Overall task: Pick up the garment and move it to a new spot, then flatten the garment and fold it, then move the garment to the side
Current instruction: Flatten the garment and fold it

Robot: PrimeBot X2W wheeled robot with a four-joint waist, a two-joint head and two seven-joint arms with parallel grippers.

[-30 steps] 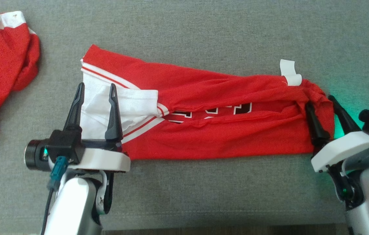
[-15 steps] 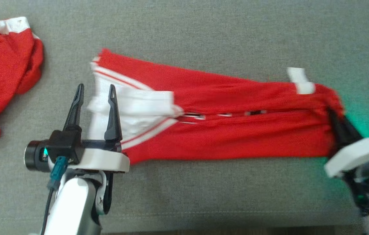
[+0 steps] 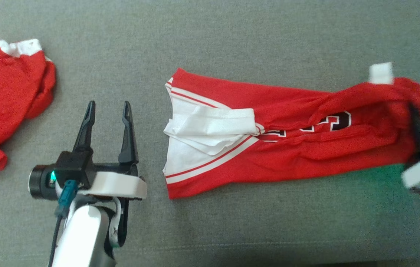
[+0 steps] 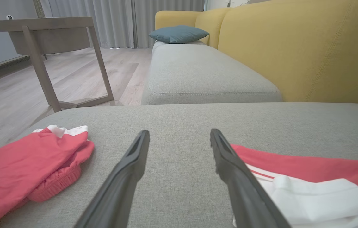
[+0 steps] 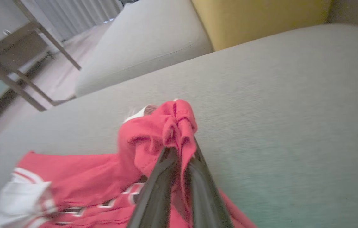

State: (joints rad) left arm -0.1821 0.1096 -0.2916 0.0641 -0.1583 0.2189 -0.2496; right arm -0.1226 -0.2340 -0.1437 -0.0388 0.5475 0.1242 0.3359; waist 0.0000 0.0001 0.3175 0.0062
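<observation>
My right tool pinches one bunched end of the garment to fold it over; my left tool hovers, spread wide.

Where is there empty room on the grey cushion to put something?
The far strip of cushion behind the garment is bare, so is the near strip. Crowded: left, with the red pile and left tool; right, where the right tool pinches the garment.

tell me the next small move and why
Probably fold the garment over toward the robot's left: the right gripper is shut on its bunched end, the rest lies folded on the grey cushion, and the open left gripper stands clear of it.
</observation>
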